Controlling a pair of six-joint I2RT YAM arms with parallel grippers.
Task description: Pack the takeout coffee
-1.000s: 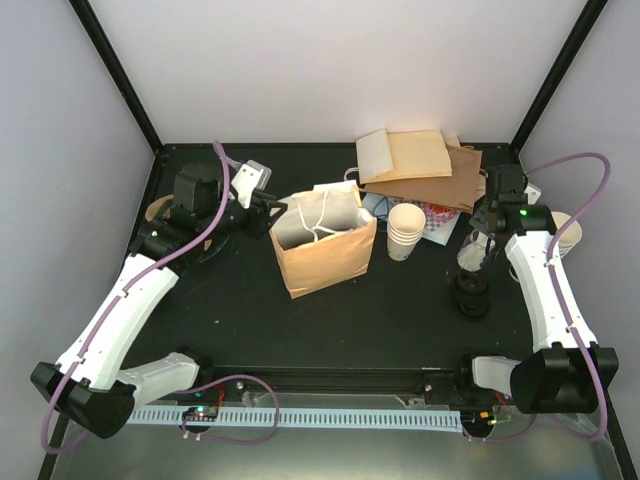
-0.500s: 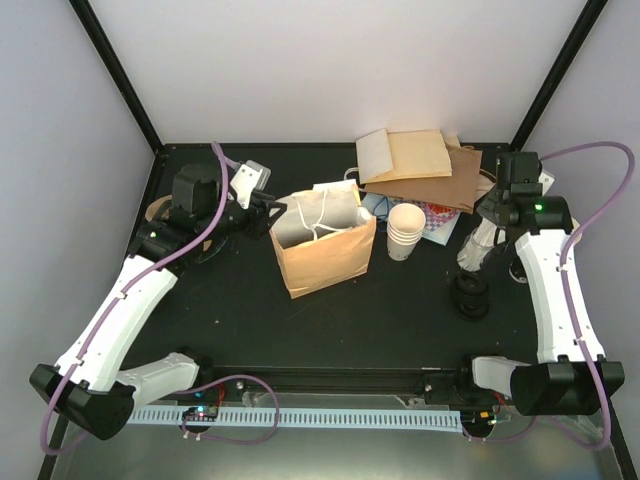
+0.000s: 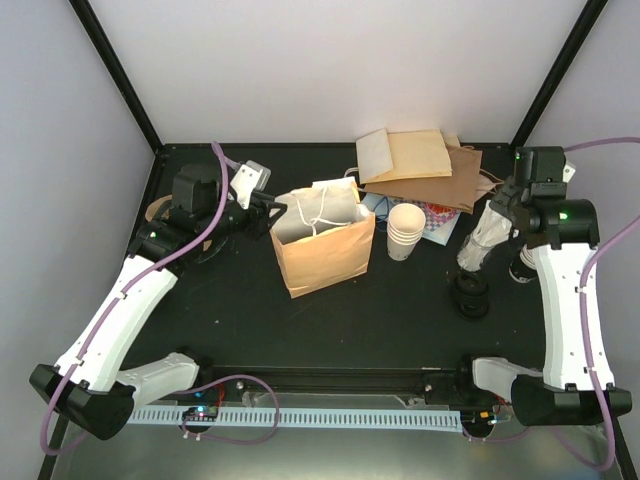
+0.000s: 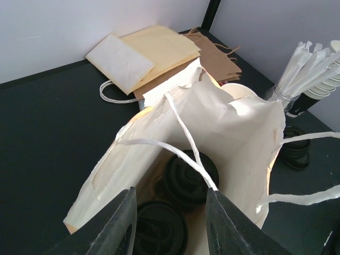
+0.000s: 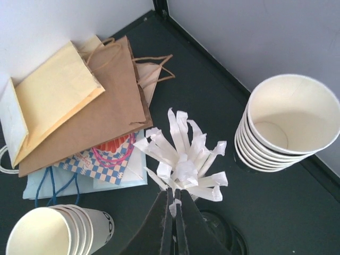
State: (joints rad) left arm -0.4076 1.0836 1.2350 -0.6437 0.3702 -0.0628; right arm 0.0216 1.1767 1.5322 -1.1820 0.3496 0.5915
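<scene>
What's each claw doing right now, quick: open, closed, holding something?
Left gripper: open, jaws apart over the mouth of the brown paper bag.
Right gripper: shut, tips at the white paper-wrapped straws; it pinches one.

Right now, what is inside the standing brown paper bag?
A black round lid and a second lid sit low inside the bag, its white handles draped across. Any cups beneath them and the bag's floor are covered.

No legible txt anywhere; dark print on side of cup stack [image 5: 79, 228], too small/partial to read.
</scene>
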